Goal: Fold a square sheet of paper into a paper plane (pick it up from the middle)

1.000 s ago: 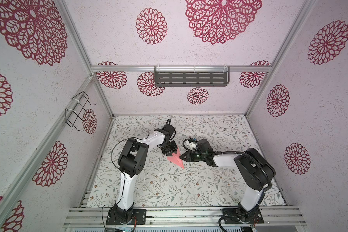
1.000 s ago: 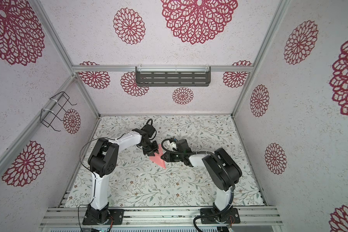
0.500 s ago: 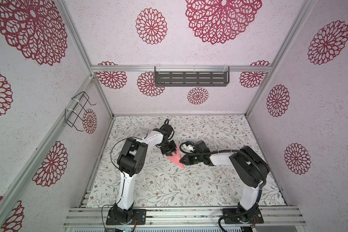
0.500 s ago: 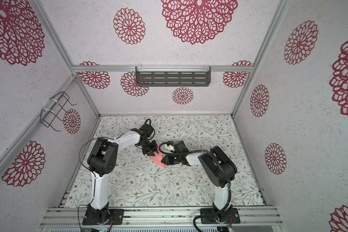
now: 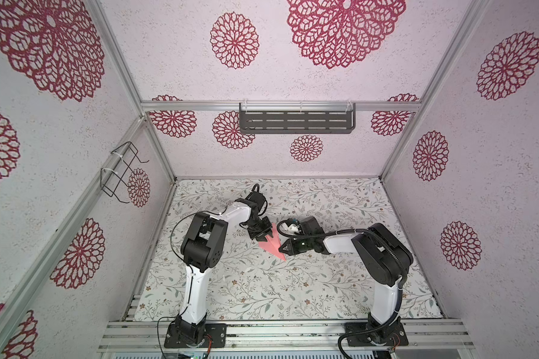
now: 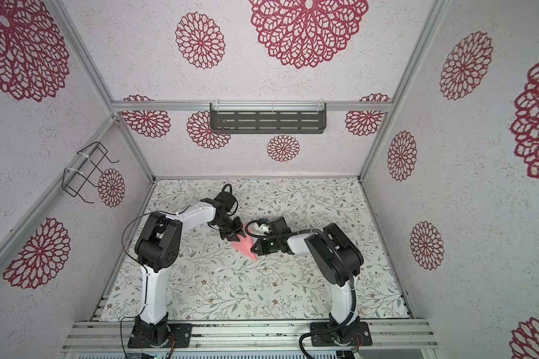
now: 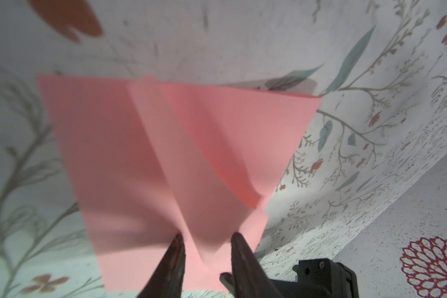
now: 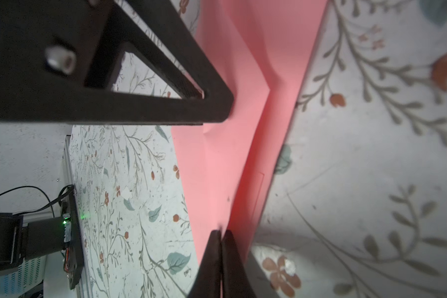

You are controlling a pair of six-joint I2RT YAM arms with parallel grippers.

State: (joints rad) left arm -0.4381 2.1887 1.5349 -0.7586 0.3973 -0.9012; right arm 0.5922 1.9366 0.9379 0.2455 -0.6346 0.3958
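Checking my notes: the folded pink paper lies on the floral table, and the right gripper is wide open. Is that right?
No. The right gripper is shut, not wide open: the right wrist view shows its fingertips pressed together at the folded pink paper. The rest holds: the paper lies on the floral table.

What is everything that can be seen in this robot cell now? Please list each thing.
paper: 1, pink, folded to a point, mid-mat between the grippers
mat: 1, white with leaf print, cell floor
shelf: 1, grey, back wall
wire basket: 1, black, wall on the left
walls: white with red flower prints, around the cell
rail: 1, silver, front edge
left arm: 1, white and black, base on the rail
right arm: 1, white and black, base on the rail
left gripper: 1, black, open, tips astride a paper fold
right gripper: 1, black, shut on the paper
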